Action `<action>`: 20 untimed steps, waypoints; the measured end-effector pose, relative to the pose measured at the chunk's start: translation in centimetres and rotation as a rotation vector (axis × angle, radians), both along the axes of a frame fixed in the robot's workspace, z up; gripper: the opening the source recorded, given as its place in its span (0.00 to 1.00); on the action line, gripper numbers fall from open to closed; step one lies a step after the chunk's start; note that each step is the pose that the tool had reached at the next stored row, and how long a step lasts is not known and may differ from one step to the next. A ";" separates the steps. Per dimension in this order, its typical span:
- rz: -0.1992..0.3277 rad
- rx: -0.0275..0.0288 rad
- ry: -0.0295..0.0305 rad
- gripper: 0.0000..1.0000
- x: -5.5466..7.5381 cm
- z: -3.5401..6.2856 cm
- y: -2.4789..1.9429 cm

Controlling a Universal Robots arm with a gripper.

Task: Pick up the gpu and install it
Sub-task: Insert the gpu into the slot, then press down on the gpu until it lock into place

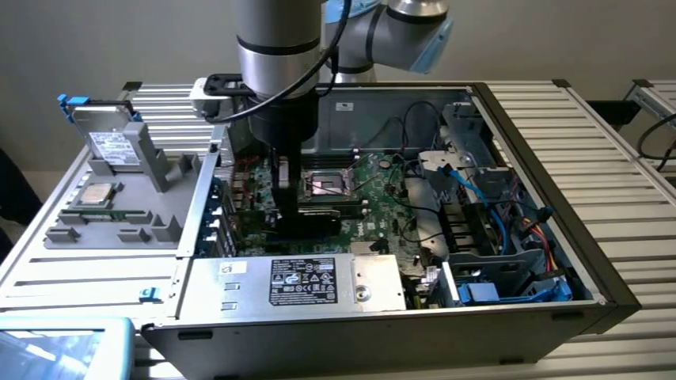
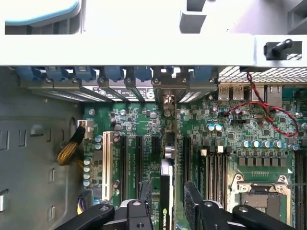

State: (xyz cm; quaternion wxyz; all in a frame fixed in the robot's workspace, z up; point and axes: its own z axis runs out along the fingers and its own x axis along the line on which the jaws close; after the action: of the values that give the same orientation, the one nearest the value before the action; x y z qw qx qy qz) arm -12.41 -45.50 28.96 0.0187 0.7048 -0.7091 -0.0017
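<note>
Black gpu [image 2: 165, 191] edge-on between gripper [image 2: 169, 199] pads

GPU [image 2: 165, 191]: thin black-edged card, standing on edge in a motherboard [image 2: 211, 139] slot, its metal bracket end reaching toward the case's rear wall.

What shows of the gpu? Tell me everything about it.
The gpu stands on edge in a slot of the green motherboard. The wrist view sees it edge-on: a thin dark card with a pale strip and a green logo along its top edge. Its far end runs toward the case's rear brackets. The gripper straddles it, jaws open, with a gap on each side, so only the slot seems to touch it.
</note>
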 end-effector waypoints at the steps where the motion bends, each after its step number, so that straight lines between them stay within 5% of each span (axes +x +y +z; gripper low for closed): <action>1: 0.000 0.0000 -0.0001 0.42 0.0 0.45 0.00; 16: 0.000 -0.0001 -0.0001 0.40 0.0 0.92 0.00; 20: 0.000 -0.0001 -0.0001 0.21 0.0 0.93 0.00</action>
State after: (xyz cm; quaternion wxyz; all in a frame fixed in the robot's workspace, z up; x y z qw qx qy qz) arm -12.41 -45.51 29.89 0.0187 0.7048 -0.7091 -0.0017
